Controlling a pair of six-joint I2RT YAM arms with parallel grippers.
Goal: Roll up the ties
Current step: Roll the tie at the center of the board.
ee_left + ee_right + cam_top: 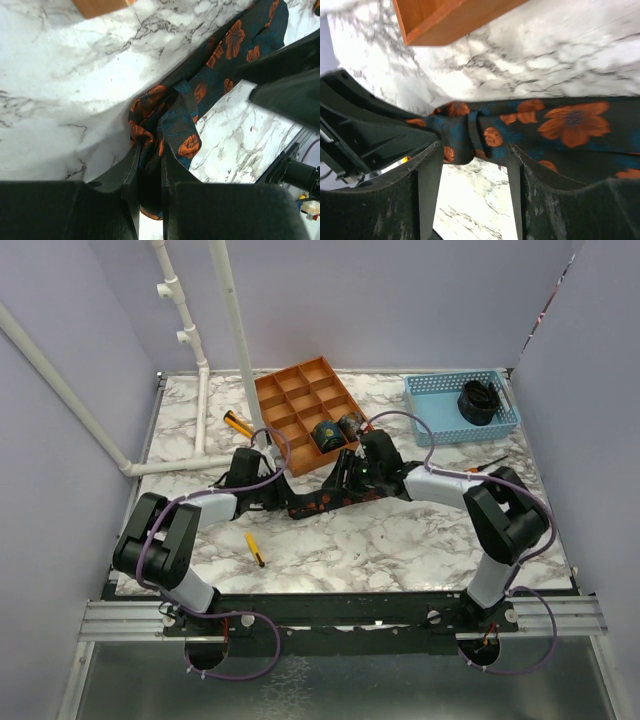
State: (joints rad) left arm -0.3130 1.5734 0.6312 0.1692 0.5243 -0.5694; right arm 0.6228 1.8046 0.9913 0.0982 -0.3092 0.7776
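A dark navy tie with orange flowers (322,502) lies stretched on the marble table between my two grippers. My left gripper (272,496) is shut on its bunched, folded end; in the left wrist view the jaws (148,152) pinch that fabric and the tie (225,55) runs up to the right. My right gripper (345,478) is open just above the tie; in the right wrist view its jaws (472,150) straddle the tie (560,122) near the keeper loop, holding nothing. Two rolled ties (336,430) sit in the orange tray (290,405).
A blue basket (432,405) at the back right holds a dark coil (479,400). A yellow marker (256,549) lies near the front and another yellow object (237,423) left of the tray. White pipes (200,360) stand at the back left.
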